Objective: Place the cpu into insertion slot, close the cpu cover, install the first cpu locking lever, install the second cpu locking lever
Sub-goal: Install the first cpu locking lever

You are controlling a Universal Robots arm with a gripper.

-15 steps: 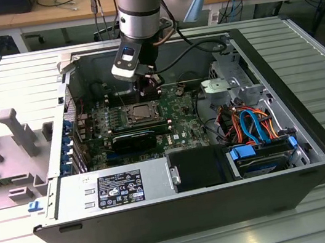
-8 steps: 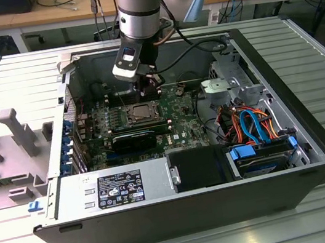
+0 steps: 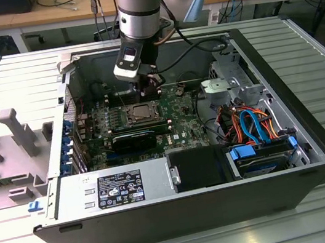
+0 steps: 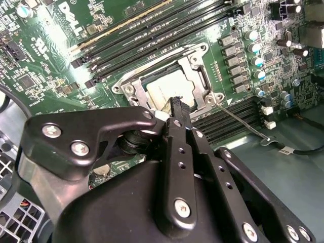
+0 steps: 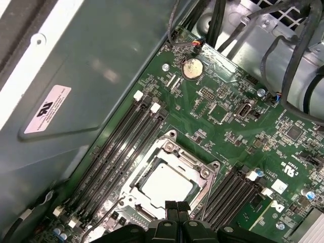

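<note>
The cpu [image 5: 167,183] lies in the insertion slot [image 3: 142,113] on the green board, its dull silver top showing as cpu [image 4: 166,86] through the window of the cpu cover [image 5: 188,163]. The cover [image 4: 201,76] lies flat over it. A thin locking lever [image 4: 238,119] sticks up from the socket's corner, away from the frame. My gripper [image 5: 177,206] hangs just above the socket's edge, shut, its two black fingertips [image 4: 177,104] pressed together with nothing between them. In the exterior view the gripper [image 3: 150,92] stands at the socket's far side.
Long black memory slots [image 5: 121,147] flank the socket on two sides. A black card [image 3: 134,140] lies in front of the socket, a grey power supply [image 3: 114,189] nearer still. Cable bundles [image 3: 253,122] fill the exterior view's right. The grey case wall [image 5: 76,76] rises close by.
</note>
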